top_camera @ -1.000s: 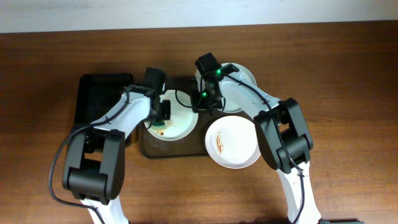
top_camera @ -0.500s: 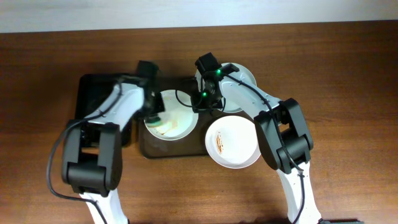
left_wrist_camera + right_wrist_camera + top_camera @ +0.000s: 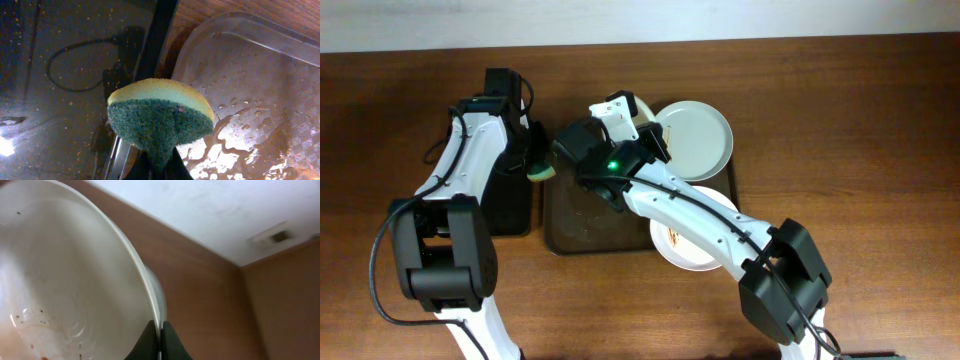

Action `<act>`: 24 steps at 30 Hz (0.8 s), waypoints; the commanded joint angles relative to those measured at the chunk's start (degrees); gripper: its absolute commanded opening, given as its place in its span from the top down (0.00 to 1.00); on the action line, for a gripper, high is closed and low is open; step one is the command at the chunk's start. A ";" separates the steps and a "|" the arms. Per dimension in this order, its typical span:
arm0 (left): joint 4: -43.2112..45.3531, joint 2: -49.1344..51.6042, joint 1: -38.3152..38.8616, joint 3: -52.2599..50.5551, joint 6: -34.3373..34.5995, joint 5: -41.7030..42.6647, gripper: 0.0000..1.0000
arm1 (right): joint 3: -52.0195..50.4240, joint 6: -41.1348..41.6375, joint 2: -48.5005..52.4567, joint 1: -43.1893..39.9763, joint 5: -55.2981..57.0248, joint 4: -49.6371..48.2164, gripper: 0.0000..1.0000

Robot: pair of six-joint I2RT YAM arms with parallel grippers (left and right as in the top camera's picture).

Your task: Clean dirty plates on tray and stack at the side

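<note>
Overhead looks straight down at the table (image 3: 880, 120); wrist cams sit super close, left sharing the tray (image 3: 260, 100) past its hand (image 3: 159, 166).

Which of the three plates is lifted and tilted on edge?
The clamped plate, gripped at its rim by the right tool; the far plate and the smeared plate lie flat.

I see a sponge (image 3: 160, 120), yellow over green, in my left tool (image 3: 159, 167); white plates (image 3: 700, 135), one streaked brown; a brown tray (image 3: 582, 225), a black tray (image 3: 510, 205), a brown wood-grain desk (image 3: 880, 150).
</note>
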State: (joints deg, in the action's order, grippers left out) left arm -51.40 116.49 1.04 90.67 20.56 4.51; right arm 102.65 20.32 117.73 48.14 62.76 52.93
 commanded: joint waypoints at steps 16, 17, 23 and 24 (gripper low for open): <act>7.56 -0.15 8.81 -2.89 -4.22 5.70 0.99 | 0.00 5.09 6.49 -12.66 -64.92 -6.60 0.96; 8.37 -0.15 9.79 -3.89 -2.78 5.51 0.99 | -0.15 5.73 6.51 -12.63 -64.89 -7.26 0.96; 7.89 -0.15 10.71 -10.73 3.65 11.15 0.99 | -0.24 12.68 7.34 -15.65 -63.65 -10.38 0.96; 6.64 -0.15 11.13 -10.73 3.63 14.03 0.99 | -0.24 13.03 8.13 -16.33 -63.89 -10.27 0.96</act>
State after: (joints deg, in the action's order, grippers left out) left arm -42.39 116.46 11.51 81.93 23.11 11.22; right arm 102.06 29.71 124.73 33.95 -1.23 43.57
